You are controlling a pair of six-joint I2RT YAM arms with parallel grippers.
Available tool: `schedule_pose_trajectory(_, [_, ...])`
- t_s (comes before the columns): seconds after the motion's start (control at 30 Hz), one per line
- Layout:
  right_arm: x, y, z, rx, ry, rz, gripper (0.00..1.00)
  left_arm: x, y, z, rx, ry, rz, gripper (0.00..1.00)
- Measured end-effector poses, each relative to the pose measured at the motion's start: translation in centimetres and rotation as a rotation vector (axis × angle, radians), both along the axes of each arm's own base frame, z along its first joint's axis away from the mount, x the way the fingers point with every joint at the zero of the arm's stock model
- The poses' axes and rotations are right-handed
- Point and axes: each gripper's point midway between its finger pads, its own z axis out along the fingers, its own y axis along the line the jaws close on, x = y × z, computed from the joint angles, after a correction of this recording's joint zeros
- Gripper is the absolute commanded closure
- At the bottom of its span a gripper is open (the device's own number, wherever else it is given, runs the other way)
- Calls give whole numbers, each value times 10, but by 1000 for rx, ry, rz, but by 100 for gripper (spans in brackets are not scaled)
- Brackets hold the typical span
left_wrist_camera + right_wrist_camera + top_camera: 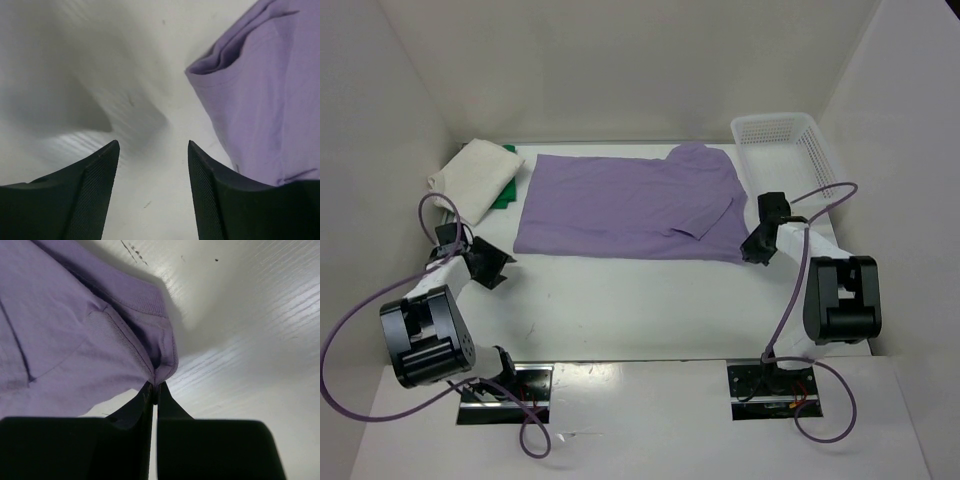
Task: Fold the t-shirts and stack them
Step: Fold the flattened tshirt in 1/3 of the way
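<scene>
The lavender t-shirt [625, 205] lies spread flat across the middle of the table, its right sleeve folded inward. My right gripper [756, 250] is shut on the shirt's near right corner [162, 367], pinching the hem between its fingertips. My left gripper [490, 265] is open and empty, just off the shirt's near left corner [260, 100]. The white/cream t-shirt [475, 175] lies folded at the back left, on top of the green t-shirt [507, 197], of which only an edge shows.
A white plastic mesh basket [790, 140] stands at the back right, close to the shirt's right side. White walls enclose the table on three sides. Purple cables loop from both arms.
</scene>
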Motion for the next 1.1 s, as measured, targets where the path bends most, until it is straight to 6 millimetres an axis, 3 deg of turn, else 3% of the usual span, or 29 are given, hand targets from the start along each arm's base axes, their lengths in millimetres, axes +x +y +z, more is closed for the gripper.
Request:
schedule_pose_trajectory(0.13, [-2,4,-12,26,35,25,100,12,-14,-7,-58,-21,-43,35])
schedule_pose_trajectory(0.47, [-1,11,-15,62,20,54,100,52,-14,-8,-116,-101,-33,39])
schedule_pose_trajectory(0.5, [-1,12,-15,65,18,57,100,57,-13,-9,-119,-107,-33,42])
schedule_pose_trajectory(0.57, [0,13,-14,68,13,62,100,67,-14,-12,-140,-114,-35,63])
schedule_pose_trajectory(0.6, [1,13,-14,68,12,64,100,72,-14,-15,-143,-110,-35,78])
schedule_pose_trajectory(0.63, [1,13,-14,68,11,64,100,75,-14,-17,-153,-106,-34,78])
schedule_pose_trajectory(0.67, [1,13,-14,68,10,65,100,77,-15,-20,-150,-102,-39,90])
schedule_pose_trajectory(0.77, [1,13,-14,66,8,66,100,77,-15,-23,-141,-89,-34,100])
schedule_pose_trajectory(0.97, [-1,12,-15,66,17,66,100,71,-12,-19,-115,-64,-24,100])
schedule_pose_trajectory(1.1, [-10,14,-13,76,31,66,99,48,-2,-8,-63,-50,-12,100])
